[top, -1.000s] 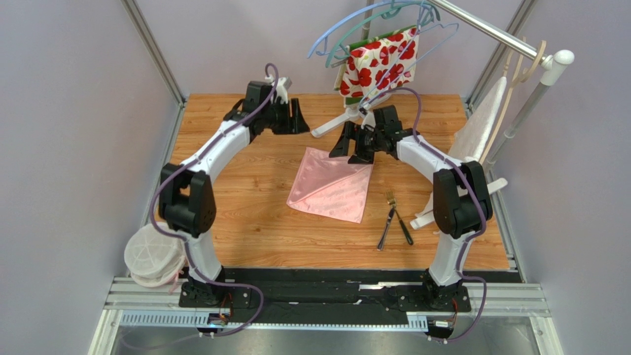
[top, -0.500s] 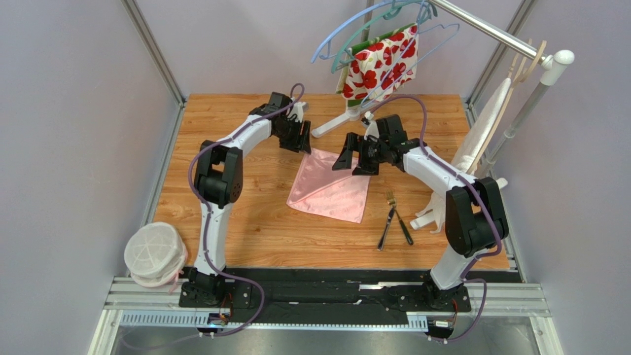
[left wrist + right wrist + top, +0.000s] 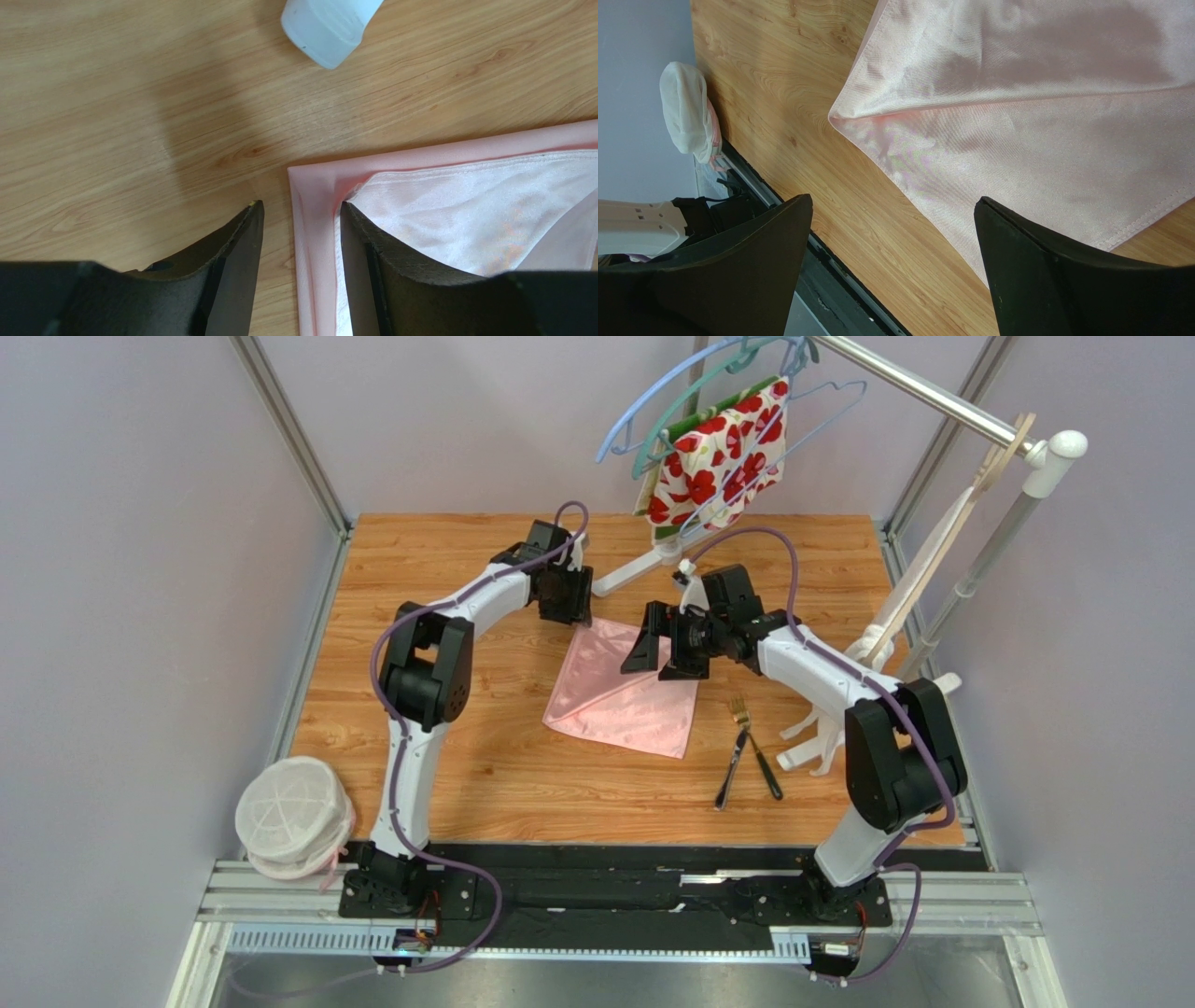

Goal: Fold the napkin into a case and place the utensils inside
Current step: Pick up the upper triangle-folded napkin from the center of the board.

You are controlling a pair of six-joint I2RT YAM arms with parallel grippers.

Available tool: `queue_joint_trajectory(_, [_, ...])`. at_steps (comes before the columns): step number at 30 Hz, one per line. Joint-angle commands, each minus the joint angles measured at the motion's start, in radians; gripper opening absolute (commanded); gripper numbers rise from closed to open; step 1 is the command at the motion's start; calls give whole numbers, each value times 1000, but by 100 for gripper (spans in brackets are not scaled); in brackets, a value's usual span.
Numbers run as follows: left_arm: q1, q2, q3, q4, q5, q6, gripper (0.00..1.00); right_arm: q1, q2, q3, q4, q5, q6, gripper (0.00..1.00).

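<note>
L fingers [image 3: 235, 255] apart, straddling hem at napkin [image 3: 627, 695] far-L corner. R fingers [image 3: 1032, 273] wide apart above napkin, flat on surface [image 3: 491, 756]. 2 utensils [image 3: 735, 752] near its R side.

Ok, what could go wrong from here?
The left jaws straddle only the thin hem at the napkin's far corner. The shiny cloth may slip out, or just one of the two layers gets pinched. The white rack foot sits close beyond that corner, so a lift could bump it. The right jaws hang wide open above the cloth, so nothing pins it.
</note>
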Motion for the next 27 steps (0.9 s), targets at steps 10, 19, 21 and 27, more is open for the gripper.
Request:
queue_joint_trajectory(10, [-31, -65, -145, 121, -11, -71, 61, 23, -54, -39, 71, -10, -4, 90])
queue_joint_trajectory(19, [-68, -24, -91, -21, -176, -80, 43, 26, -74, -54, 86, -7, 2, 89])
queue_joint_trajectory(21, [-80, -6, -43, -69, -199, -78, 42, 25, -79, -62, 91, -7, 5, 89])
queue_joint_trajectory(27, [-89, -24, -77, -114, -262, -112, 14, 34, -99, -68, 98, -5, 10, 89])
